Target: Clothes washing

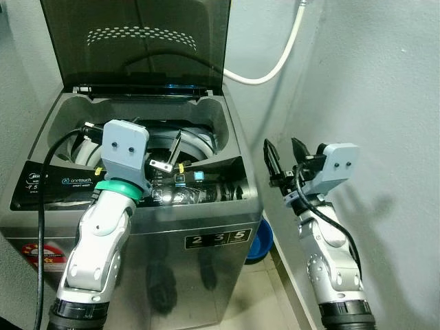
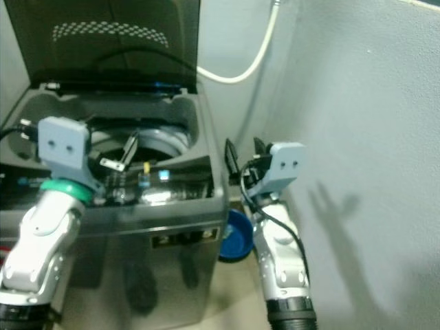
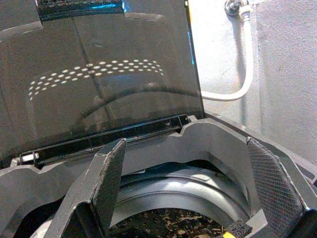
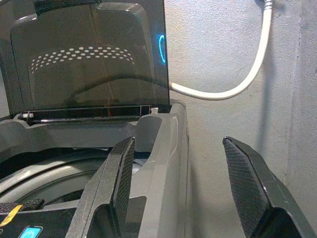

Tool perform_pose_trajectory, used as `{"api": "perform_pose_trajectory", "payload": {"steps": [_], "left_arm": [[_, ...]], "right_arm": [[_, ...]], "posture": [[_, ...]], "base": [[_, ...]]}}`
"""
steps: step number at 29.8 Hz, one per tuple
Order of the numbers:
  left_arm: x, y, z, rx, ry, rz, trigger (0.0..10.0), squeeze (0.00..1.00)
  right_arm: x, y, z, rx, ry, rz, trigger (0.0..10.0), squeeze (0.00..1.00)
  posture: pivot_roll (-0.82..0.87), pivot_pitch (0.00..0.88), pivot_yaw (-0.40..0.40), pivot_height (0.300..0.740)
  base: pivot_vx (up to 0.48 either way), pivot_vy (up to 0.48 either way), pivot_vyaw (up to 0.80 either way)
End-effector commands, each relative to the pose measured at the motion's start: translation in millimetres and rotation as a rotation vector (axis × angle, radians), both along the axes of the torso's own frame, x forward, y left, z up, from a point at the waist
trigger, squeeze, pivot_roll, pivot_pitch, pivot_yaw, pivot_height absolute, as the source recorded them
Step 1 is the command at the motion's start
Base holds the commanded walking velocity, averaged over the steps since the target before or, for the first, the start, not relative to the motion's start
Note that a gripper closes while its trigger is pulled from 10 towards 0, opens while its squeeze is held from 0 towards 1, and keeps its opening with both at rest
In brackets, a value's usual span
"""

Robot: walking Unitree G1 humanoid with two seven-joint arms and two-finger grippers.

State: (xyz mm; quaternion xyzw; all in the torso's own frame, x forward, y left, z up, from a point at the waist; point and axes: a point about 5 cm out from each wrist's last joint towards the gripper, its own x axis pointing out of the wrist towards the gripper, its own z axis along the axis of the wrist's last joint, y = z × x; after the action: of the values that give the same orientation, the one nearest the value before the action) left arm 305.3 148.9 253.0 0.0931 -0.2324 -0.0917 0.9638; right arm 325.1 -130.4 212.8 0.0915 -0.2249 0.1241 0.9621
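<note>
Left arm (image 1: 103, 234) masking washer (image 1: 220, 227) panel

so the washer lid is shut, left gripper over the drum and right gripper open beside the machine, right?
Not quite: the washer lid is raised, standing upright behind the drum, as the left eye view shows. The rest holds: the left gripper is over the drum, and the right gripper is open beside the machine.

My left gripper (image 1: 173, 152) hangs spread over the washing machine (image 1: 206, 234) mouth, the drum (image 3: 198, 186) open below. The raised lid (image 1: 137, 41) blocks behind. My right gripper (image 1: 282, 157) (fingers apart) sits between cabinet and wall (image 1: 385, 103).
</note>
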Motion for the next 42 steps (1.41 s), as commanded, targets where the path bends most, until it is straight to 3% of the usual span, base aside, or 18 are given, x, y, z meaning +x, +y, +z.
{"api": "perform_pose_trajectory", "payload": {"steps": [1, 42], "left_arm": [[0.7, -2.7, -2.6, 0.008, 0.014, -0.011, 10.0, 0.0], [2.4, -7.1, -2.5, -0.007, 0.006, -0.014, 10.0, 0.0]], "right_arm": [[-2.0, -0.7, -1.7, -0.006, 0.007, -0.007, 10.0, 0.0], [-0.9, -2.1, 0.6, -0.027, 0.004, -0.004, 10.0, 0.0]], "posture": [[0.03, 0.021, 0.001, 0.74], [0.01, 0.015, -0.015, 0.74]], "base": [[0.0, 0.0, 0.0], [0.0, 0.0, 0.0]]}}
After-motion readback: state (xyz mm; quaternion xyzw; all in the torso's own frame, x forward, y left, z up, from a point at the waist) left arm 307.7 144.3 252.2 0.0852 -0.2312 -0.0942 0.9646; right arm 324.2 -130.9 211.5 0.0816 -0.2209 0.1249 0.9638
